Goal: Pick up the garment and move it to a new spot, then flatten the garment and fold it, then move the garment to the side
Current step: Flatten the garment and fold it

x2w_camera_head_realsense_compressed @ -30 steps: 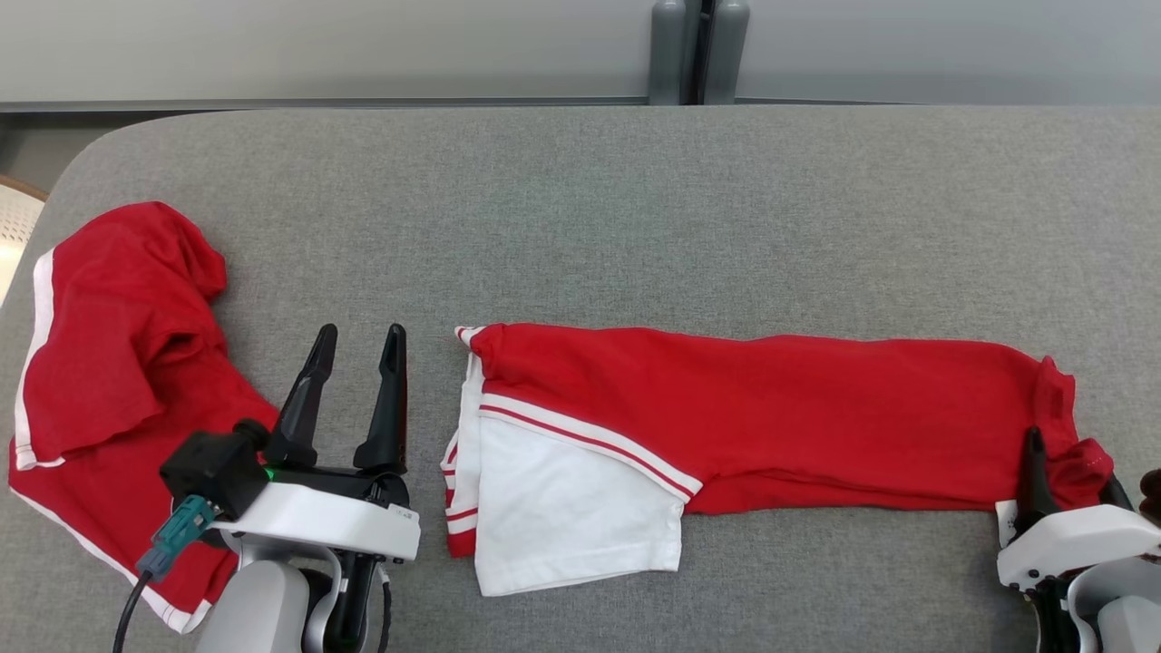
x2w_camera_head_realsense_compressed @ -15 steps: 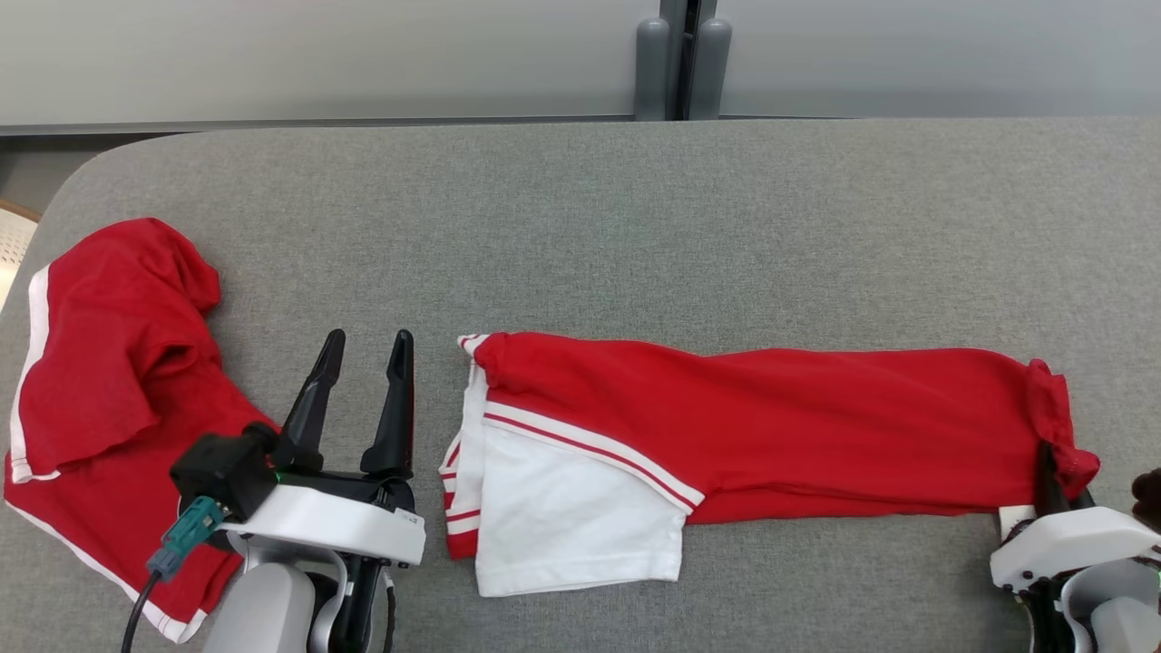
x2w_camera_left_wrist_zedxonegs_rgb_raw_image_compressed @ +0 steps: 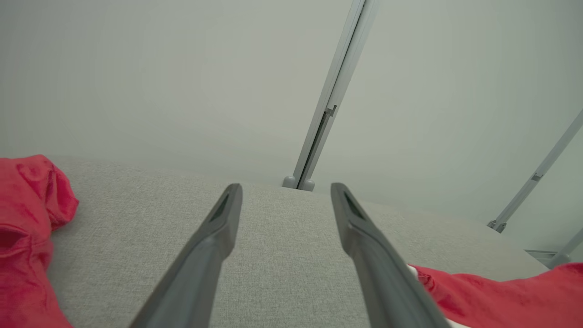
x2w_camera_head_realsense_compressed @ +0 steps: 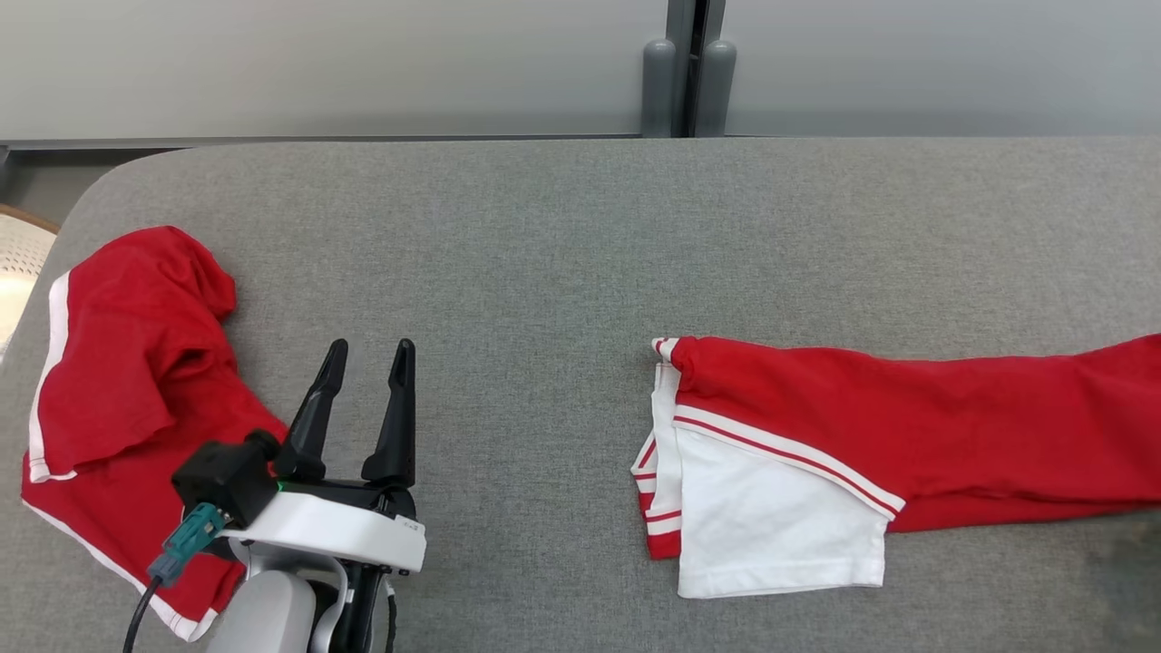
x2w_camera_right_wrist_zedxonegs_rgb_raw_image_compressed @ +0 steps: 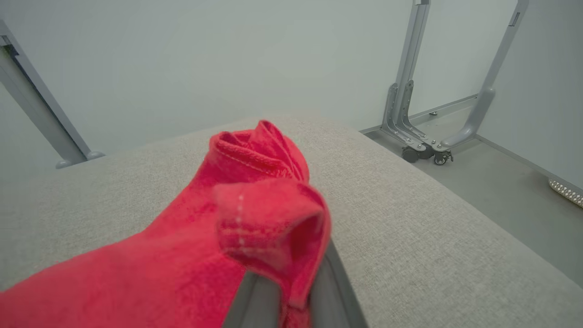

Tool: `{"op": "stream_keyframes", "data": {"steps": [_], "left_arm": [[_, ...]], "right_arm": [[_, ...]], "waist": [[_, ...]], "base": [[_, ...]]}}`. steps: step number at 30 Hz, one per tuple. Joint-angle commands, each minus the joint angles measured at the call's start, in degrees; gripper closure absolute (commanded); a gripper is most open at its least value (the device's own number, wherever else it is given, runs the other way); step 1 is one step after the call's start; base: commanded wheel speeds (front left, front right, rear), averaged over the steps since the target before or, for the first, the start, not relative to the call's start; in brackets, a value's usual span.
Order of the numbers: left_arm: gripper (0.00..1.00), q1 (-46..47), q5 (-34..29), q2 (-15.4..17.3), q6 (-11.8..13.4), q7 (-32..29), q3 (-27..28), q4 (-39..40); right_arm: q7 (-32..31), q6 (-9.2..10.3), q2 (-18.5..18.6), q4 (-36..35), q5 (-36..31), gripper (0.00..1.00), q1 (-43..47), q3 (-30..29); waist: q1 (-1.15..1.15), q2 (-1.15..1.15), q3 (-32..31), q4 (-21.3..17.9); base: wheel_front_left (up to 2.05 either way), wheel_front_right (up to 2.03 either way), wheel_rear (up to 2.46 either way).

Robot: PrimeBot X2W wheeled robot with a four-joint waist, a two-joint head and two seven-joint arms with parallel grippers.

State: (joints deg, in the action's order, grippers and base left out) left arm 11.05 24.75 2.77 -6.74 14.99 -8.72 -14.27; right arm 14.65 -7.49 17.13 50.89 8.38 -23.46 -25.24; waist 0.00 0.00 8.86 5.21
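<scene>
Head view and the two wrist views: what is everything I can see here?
Table: one, grey, under everything.
Folded garment: one, red with white panel, right of centre, running off head view's right edge.
Crumpled garment: one, red with white trim, table's left end.
Wall: one, pale grey, behind table.
Posts: two, grey, table's far edge.
Wheeled frame: one, grey, beyond table.
Left end effector: one, dark fingers, open, between garments.
Right end effector: one, dark fingers, shut on folded garment's end.

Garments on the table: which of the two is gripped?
The long folded garment, its end pinched by the right gripper; the crumpled garment lies free.
</scene>
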Motion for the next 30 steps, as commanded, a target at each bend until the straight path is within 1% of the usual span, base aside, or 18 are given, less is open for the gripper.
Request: {"op": "stream_keyframes", "data": {"steps": [1,5,8,11,12,16,20,23,26,30], "left_arm": [[0.0,-0.1,0.3,0.2,0.2,0.3,0.2,-0.1],[0.0,-0.6,0.6,0.2,0.3,0.3,0.1,-0.3],[0.0,-0.8,0.8,0.2,0.3,0.3,0.2,-0.5],[0.0,-1.1,1.0,0.2,0.4,0.3,0.5,-0.6],[0.0,-1.1,1.0,0.2,0.4,0.3,0.5,-0.6],[0.0,-1.1,1.1,0.2,0.4,0.3,0.5,-0.6],[0.0,-1.0,1.2,0.2,0.4,0.3,0.3,-0.6],[0.0,-1.1,1.1,0.2,0.4,0.3,0.1,-0.6],[0.0,-1.0,1.2,0.2,0.4,0.3,0.0,-0.8],[0.0,-0.6,1.4,0.2,0.4,0.3,-0.3,-0.9]], "right_arm": [[0.5,0.0,-0.6,-1.2,-1.0,1.0,-0.9,0.1],[0.6,0.01,-2.9,-4.6,-2.0,1.0,-1.1,2.2],[0.5,0.01,-6.0,-8.9,-1.1,1.0,-0.4,6.7],[-0.7,0.01,-8.6,-14.2,0.2,1.0,1.2,12.4],[-0.7,0.01,-8.6,-14.2,0.2,1.0,1.2,12.4],[-3.3,0.01,-11.2,-21.5,2.0,1.0,3.8,20.0],[-5.9,0.01,-12.8,-27.8,3.9,1.0,6.4,26.4],[-7.6,0.01,-13.6,-31.1,6.3,1.0,7.9,30.5],[-8.6,0.01,-13.9,-32.4,7.3,1.0,9.2,34.3],[-9.0,0.0,-14.2,-32.3,9.0,1.0,10.0,38.8]], "waist": [[0.0,0.0,-0.2,-0.1],[0.0,0.0,-0.7,-0.2],[0.0,0.0,-1.2,-0.3],[0.0,0.0,-1.7,-0.5],[0.0,0.0,-1.7,-0.5],[0.0,0.0,-1.9,-0.5],[0.0,0.0,-1.9,-0.2],[0.0,0.0,-1.9,0.1],[0.0,0.0,-1.8,0.6],[0.0,0.0,-1.3,1.4]], "base": [[0.0,0.0,0.0],[0.0,0.0,0.0],[0.0,0.0,0.0],[0.0,0.0,0.0],[0.0,0.0,0.0],[0.0,0.0,0.0],[0.0,0.0,0.0],[0.0,0.0,0.0],[0.0,0.0,0.0],[0.0,0.0,0.0]]}}
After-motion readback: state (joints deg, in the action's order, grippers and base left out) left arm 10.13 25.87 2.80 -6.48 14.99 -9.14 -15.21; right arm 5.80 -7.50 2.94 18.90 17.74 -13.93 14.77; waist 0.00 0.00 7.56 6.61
